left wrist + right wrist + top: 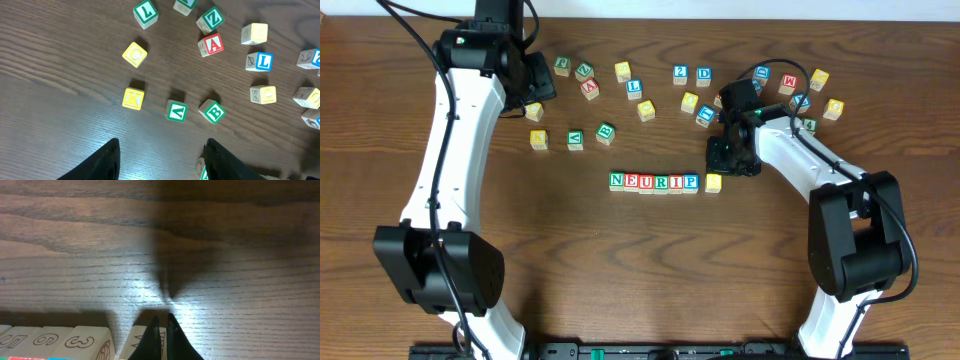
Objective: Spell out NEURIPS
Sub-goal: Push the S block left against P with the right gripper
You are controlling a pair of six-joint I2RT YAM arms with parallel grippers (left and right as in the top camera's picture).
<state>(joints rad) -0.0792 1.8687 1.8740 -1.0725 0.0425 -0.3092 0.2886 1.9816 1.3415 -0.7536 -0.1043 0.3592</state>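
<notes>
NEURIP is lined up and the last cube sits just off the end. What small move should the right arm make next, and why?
Probably nudge the yellow-topped cube toward the P cube with the shut right gripper until they touch. The overhead view shows a thin gap between them, and the gripper is right at that cube. Its top shows no readable S, so check it after.

Cube row [653, 182] mid table [620, 260], lone cube [713, 183] just right, loose cubes [632, 88] behind

The surface [620, 260] is dark brown and wood-grained. The row of pale cubes [654, 181] is lettered in green, red and blue; the neighbouring cube [713, 182] shows a yellow face.
</notes>
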